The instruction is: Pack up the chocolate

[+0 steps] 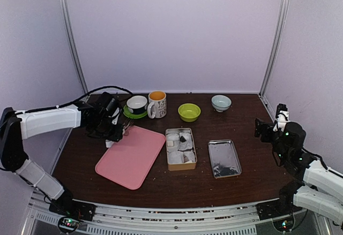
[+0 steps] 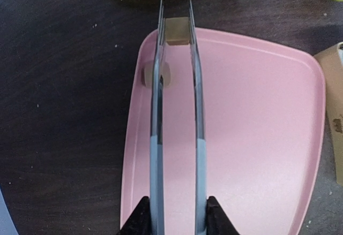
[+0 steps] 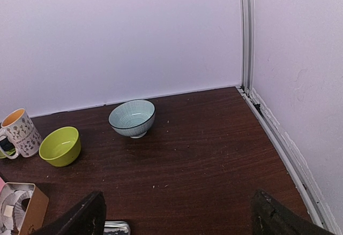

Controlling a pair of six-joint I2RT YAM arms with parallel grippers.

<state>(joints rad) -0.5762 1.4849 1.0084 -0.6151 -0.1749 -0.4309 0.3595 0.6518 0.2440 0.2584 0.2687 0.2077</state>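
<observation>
The left arm is stretching in low from the side, the left tool hanging over the tray's far-left corner and clamping the tongs. The right arm is sitting folded well right of the tray, the right tool gaping wide.

We look down on the whole table from above and behind. Our left wrist camera hangs close over the pink tray. The right one faces the back corner and shares the lime bowl with the top view.
</observation>
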